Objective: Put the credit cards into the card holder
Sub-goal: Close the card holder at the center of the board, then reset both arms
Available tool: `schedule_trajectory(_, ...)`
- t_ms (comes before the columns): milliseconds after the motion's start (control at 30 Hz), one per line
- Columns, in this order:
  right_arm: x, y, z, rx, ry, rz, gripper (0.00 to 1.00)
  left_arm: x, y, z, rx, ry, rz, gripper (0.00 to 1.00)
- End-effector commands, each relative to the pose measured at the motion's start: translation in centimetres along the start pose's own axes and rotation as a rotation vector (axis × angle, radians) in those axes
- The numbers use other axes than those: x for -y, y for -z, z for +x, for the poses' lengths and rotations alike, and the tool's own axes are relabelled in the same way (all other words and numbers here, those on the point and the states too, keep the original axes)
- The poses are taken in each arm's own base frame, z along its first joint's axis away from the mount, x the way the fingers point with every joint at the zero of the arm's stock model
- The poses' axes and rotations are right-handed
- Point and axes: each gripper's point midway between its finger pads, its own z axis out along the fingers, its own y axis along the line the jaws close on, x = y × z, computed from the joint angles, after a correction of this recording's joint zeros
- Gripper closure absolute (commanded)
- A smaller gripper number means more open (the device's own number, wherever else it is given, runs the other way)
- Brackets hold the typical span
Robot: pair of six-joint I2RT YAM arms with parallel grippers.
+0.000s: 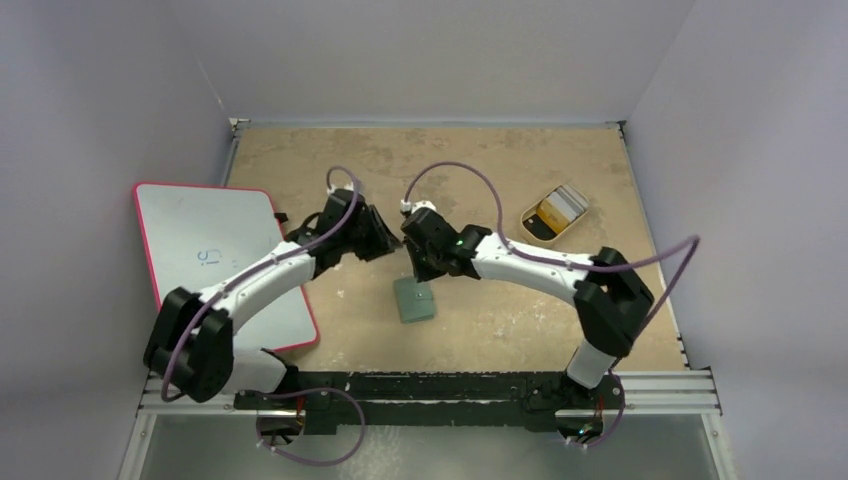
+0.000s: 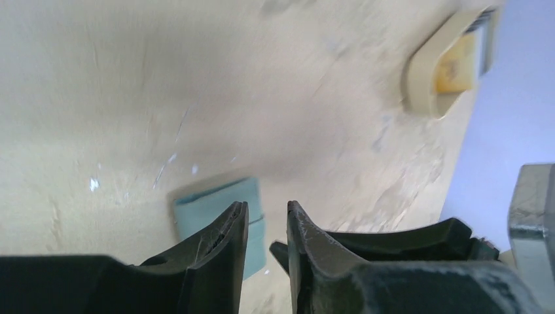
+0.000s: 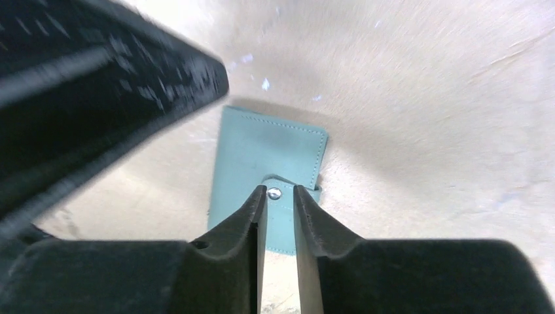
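Observation:
The card holder [image 1: 414, 300] lies folded shut on the table, a grey-green wallet with its snap button [image 3: 274, 193] fastened. Both grippers hang just above its far end. My left gripper [image 1: 390, 245] stands slightly open with nothing between its fingers, and the card holder [image 2: 209, 209] shows below its tips. My right gripper [image 3: 280, 191] is also slightly open and empty, with the snap strap seen through its gap. The credit cards [image 1: 558, 208], yellow-orange, black and pale, lie in a tan tray [image 1: 530, 222] at the back right, away from both grippers.
A white board with a red rim [image 1: 220, 260] lies at the left under the left arm. Light walls close the table on three sides. The left arm's dark finger [image 3: 98, 78] fills the upper left of the right wrist view.

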Motion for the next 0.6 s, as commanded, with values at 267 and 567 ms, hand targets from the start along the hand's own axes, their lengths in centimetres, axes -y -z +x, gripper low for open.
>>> schedule_trajectory(267, 1.3, 15.4, -11.2, 0.524, -0.118, -0.006, 0.51, 5.5, 14.8, -9.9, 0.435, -0.307, -0.068, 0.43)
schedule_trajectory(567, 4.1, 19.2, -10.9, 0.663, -0.255, 0.015, 0.16, 5.6, 19.4, -8.6, 0.528, -0.314, 0.055, 0.37)
